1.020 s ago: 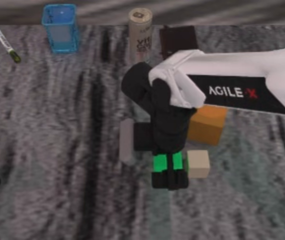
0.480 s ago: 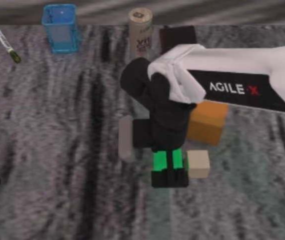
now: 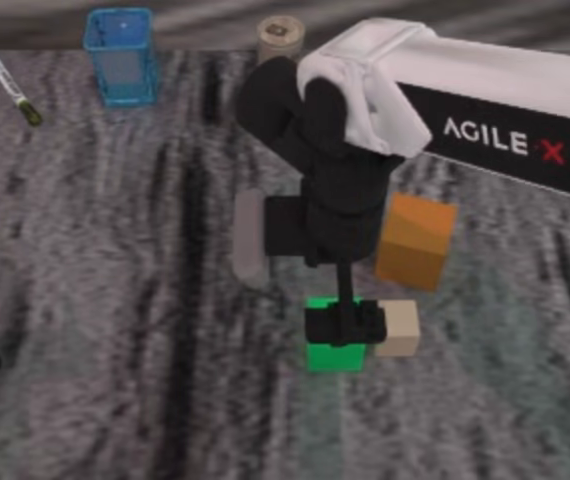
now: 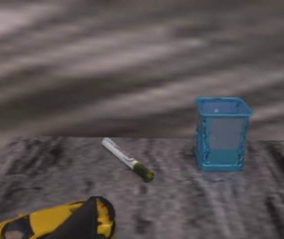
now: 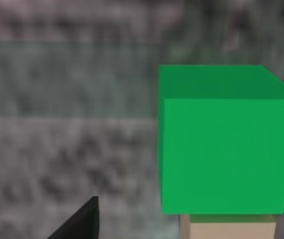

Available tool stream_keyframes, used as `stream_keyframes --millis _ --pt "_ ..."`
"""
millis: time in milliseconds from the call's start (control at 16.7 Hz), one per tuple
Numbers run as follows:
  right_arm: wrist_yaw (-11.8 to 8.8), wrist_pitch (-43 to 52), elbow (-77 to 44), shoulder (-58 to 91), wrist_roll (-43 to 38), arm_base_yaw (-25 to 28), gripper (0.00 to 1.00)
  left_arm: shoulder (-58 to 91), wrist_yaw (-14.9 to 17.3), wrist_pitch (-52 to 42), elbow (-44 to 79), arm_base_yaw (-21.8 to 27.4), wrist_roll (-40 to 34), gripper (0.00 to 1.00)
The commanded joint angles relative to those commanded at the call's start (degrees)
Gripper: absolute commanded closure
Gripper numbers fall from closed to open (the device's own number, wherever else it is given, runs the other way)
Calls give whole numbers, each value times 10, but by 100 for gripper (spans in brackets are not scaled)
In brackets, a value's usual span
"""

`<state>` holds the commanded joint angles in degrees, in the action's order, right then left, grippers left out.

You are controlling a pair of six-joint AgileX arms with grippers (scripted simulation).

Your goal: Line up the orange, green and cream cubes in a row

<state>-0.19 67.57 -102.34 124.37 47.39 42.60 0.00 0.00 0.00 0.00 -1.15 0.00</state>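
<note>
Bright green matte cube [image 3: 335, 352] sits under right gripper [image 3: 343, 325], touching small cream cube [image 3: 397, 329]; finger state: can't tell.

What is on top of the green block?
The right arm's black gripper hangs over the bright green matte cube, hiding most of its top. Nothing else shows there. The small pale cream cube sits beside it, not on it.

light: even, dim | shadows: faint | glare: none | blur: soft throughout
</note>
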Motion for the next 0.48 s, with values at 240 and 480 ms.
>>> stream_keyframes --millis 240,480 --pt "0 3 -8 8 0 -13 0 0 0 0 0 0 0 0" --pt "2 32 -80 53 -4 -89 0 0 0 0 0 0 0 0"
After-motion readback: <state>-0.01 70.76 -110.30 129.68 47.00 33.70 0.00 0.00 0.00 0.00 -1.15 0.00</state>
